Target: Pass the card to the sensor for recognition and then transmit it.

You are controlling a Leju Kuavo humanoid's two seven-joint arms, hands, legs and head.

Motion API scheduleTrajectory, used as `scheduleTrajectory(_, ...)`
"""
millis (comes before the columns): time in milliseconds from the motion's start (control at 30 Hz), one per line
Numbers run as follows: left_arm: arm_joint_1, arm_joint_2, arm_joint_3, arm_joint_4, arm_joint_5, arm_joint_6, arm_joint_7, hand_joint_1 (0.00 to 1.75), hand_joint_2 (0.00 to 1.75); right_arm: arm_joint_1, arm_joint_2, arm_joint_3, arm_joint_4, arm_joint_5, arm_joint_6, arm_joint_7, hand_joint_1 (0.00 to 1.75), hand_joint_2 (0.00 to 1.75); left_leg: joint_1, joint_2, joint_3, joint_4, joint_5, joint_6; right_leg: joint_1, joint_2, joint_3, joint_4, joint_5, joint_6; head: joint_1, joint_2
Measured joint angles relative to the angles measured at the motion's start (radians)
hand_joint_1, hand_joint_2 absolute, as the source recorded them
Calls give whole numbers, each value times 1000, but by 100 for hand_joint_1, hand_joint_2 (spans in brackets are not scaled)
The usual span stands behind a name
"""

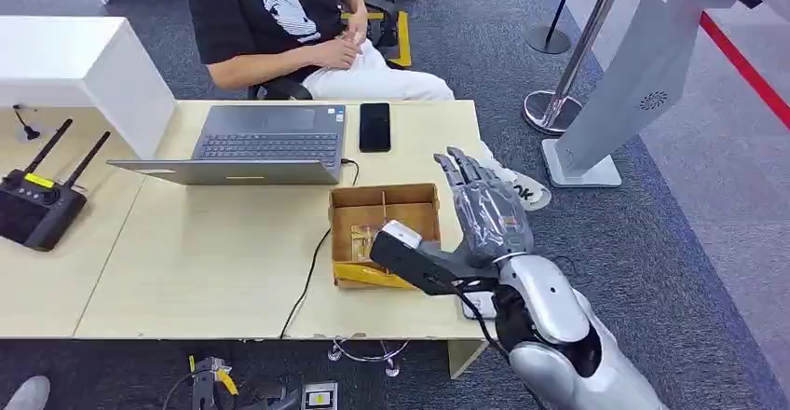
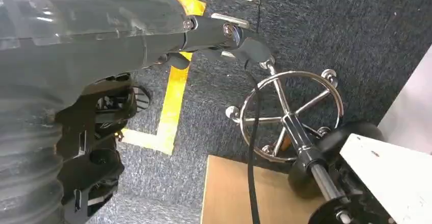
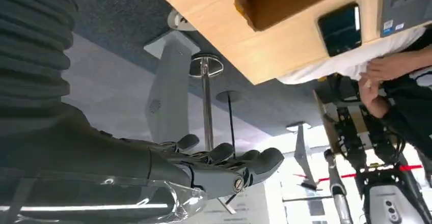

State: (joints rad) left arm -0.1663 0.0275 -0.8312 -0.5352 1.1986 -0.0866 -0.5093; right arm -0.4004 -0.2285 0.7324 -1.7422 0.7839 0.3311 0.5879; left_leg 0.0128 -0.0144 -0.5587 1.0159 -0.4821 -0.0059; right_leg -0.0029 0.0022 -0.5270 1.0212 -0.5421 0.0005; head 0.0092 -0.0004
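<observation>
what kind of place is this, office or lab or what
Probably an office or demo space: a wooden desk with a laptop, a seated person, grey carpet, and a grey kiosk stand beside a queue post.

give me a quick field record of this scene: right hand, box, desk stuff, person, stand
right hand: raised above the desk's right end, fingers straight and apart, holding nothing
cardboard box: open, on the desk just left of the hand, small items inside, too small to tell
laptop: open, behind the box
phone: flat, right of the laptop
person: seated behind the desk
grey stand: on the carpet right of the desk
</observation>
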Motion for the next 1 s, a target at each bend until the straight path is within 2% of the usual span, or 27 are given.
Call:
scheduleTrajectory(167, 2, 0, 7, 0, 2, 3, 2, 0, 175, 0, -5, 14, 0, -4, 10, 2, 0, 175, 0, 0, 0, 0, 0, 0, 0, 0, 0, 0, 0, 0, 0, 0)
scheduleTrajectory(300, 3, 2, 11, 0, 3, 5, 12, 0, 175, 0, -6, 38, 6, -3, 46, 6, 0, 175, 0, 0, -1, 0, 0, 0, 0, 0, 0, 0, 0, 0, 0, 0)
scheduleTrajectory(767, 10, 5, 19, -15, 10, 16, 22, 0, 175, -19, 15, 108, 166, 3, 31, -2, 0, 175, 0, -1, -1, 0, 0, 0, 0, 0, 0, 0, 0, 0, 0, 0)
scheduleTrajectory(1000, 11, 5, 24, -20, 20, 17, 22, 0, 175, -33, 26, 121, 231, 68, 33, 0, 0, 175, 0, -1, -1, 0, 0, 0, 0, 0, 0, 0, 0, 0, 0, 0)
